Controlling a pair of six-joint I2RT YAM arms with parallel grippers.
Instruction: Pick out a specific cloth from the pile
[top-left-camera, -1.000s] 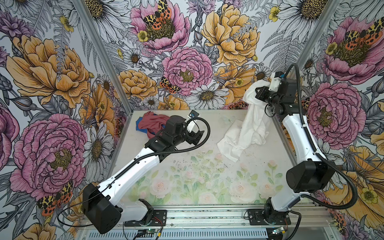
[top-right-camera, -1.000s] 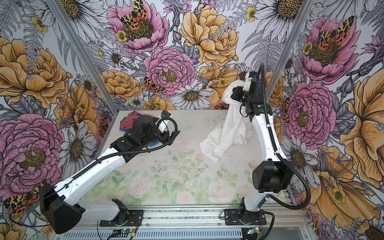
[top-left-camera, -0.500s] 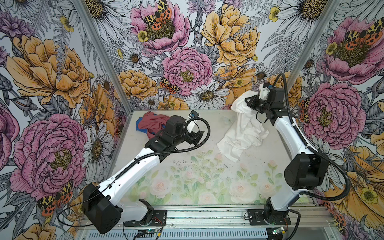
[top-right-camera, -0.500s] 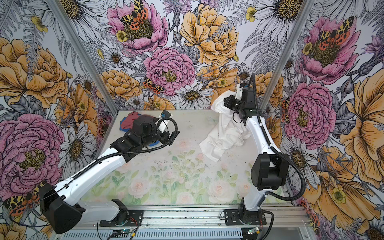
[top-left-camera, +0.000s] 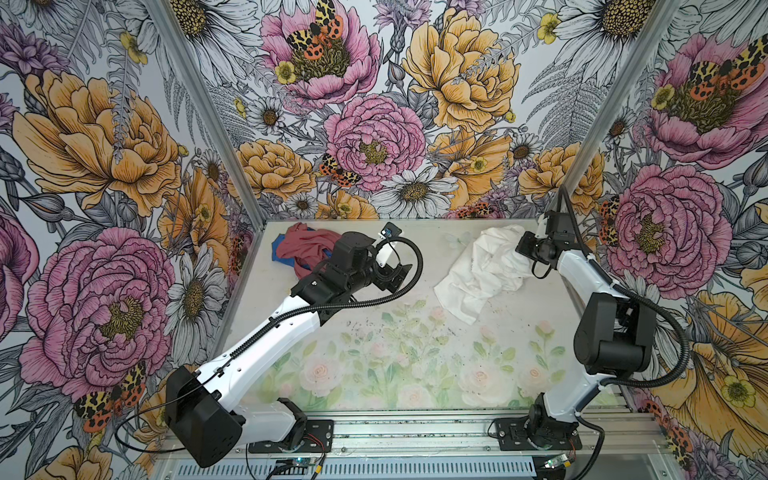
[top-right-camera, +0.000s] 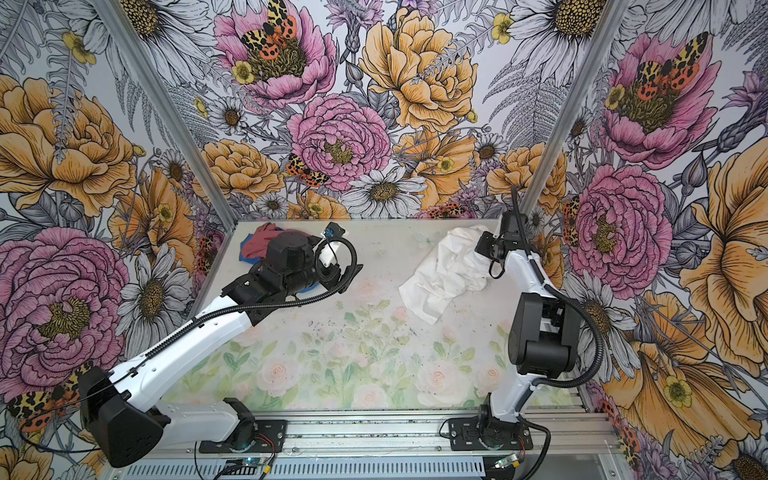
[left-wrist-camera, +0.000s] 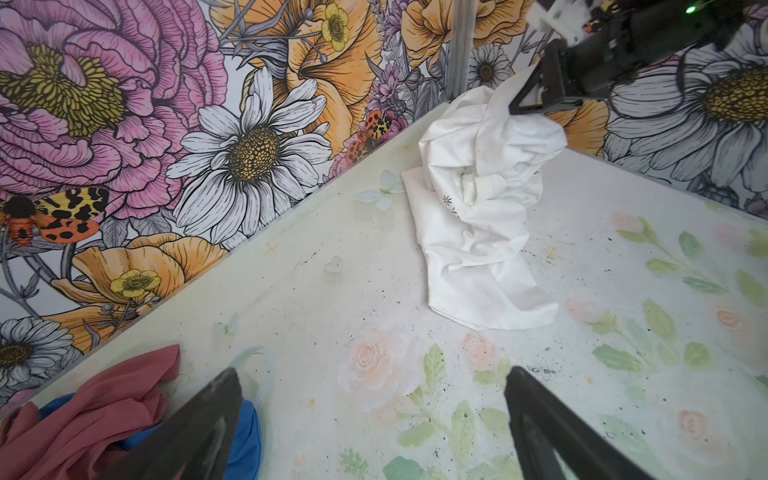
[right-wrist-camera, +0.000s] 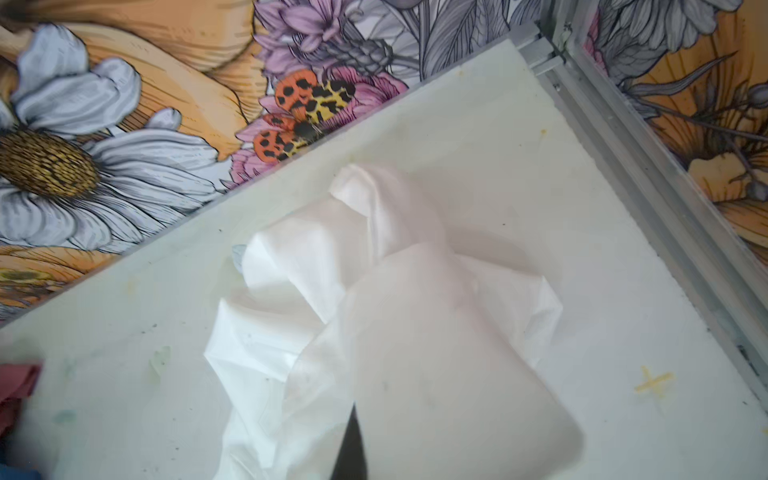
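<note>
- The cloth (top-left-camera: 484, 270) lies crumpled on the counter (top-left-camera: 415, 332) at the far right, near the back wall; one end is lifted, the rest rests on the surface.
- The right tool (top-left-camera: 524, 248) is clamped on the cloth's raised upper end; in the left wrist view its jaws (left-wrist-camera: 536, 95) pinch the fabric.
- In the right wrist view the cloth (right-wrist-camera: 374, 311) fills the foreground, blurred close to the lens.
- The pile (top-left-camera: 301, 249) sits at the far left corner: red on top, blue beneath, well apart from the cloth.
- The left tool (left-wrist-camera: 370, 428) stands wide and holds nothing, just beside the pile, above bare counter.
- In both top views the left arm partly covers the pile (top-right-camera: 257, 245).
</note>
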